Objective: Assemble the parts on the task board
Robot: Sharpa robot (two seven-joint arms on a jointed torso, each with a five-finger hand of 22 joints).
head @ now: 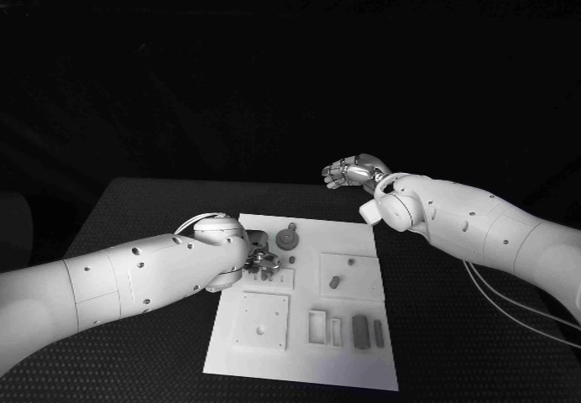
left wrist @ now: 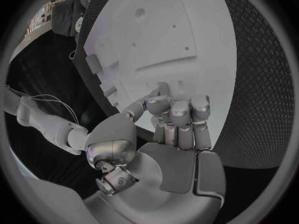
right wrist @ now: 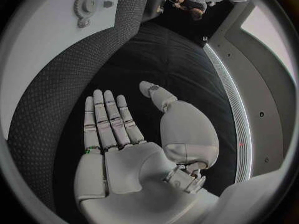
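The white task board [head: 303, 353] lies in the middle of the table. On it are a grey gear [head: 288, 241], a small oval piece [head: 336, 282] and two grey bars [head: 359, 330] near the front. My left hand [head: 259, 260] hangs over the board's left part, just in front of the gear. In the left wrist view its fingers [left wrist: 181, 117] curl down toward the board [left wrist: 162, 35]; whether they hold anything is hidden. My right hand [head: 353, 172] is raised beyond the board's far right corner. In the right wrist view it [right wrist: 118, 134] is flat, fingers straight, holding nothing.
A square recessed plate [head: 263, 319] and a rectangular frame [head: 317, 327] sit on the board's near half. Black textured table [head: 448, 336] surrounds the board on all sides. The gear [right wrist: 85, 5] also appears in the right wrist view.
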